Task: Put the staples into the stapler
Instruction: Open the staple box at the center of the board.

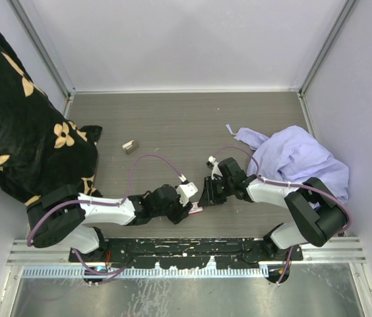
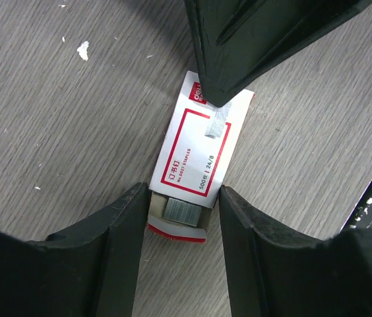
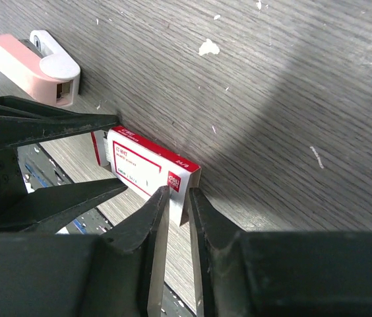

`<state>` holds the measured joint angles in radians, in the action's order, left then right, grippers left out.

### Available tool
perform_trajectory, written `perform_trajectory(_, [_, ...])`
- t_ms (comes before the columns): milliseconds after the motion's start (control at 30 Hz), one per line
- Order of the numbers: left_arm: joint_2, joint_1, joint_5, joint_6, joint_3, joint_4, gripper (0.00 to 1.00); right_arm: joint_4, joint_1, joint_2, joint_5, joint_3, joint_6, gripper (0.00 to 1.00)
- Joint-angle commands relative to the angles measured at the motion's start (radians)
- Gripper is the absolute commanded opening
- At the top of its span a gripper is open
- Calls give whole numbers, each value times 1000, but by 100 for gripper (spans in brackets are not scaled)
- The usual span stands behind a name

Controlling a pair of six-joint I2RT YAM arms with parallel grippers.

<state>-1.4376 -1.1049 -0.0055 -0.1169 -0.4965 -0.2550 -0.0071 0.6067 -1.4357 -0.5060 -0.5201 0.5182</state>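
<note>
At the near middle of the table (image 1: pixel 173 119), around six o'clock on my overhead view, both arms lie low and meet. The left arm (image 1: pixel 107 210) reaches from its base toward three o'clock, forearm close to the tabletop. The right arm (image 1: pixel 272 191) folds in toward nine o'clock. The left gripper (image 2: pixel 185 190) stands about half open, its fingers against both long sides of the staples (image 2: pixel 196 145) box, at the end where the tray (image 2: pixel 181 211) pokes out. The right gripper (image 3: pixel 178 193) is nearly closed, pinching the box's other end. The box lies flat on the wood. At ten o'clock from it, in my right wrist view, sits the pink-and-white stapler (image 3: pixel 34 63), apart from both grippers.
</note>
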Motion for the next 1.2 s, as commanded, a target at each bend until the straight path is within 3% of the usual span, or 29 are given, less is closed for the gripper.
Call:
perform_trajectory(0, [-20,-10,6,-12,-25,33,47,47,5,2,-27,-22,20,26])
perform_trajectory(267, [-17,-16,4,-7,-26,34,47,58,5,0,-21,-7,32,14])
perform_trajectory(433, [-4,-16,2,-7,-22,34,63,25,4,4,4,-23,6,0])
perform_trajectory(567, [6,-17,6,-7,-14,26,70,-69,4,10,48,-67,-56,0])
perform_trajectory(1067, [17,-15,1,5,-6,14,73,-236,-19,-14,25,-139,-220,0])
perform_trajectory(1167, [-4,-15,25,4,-17,17,69,-237,-20,-17,17,-141,-227,0])
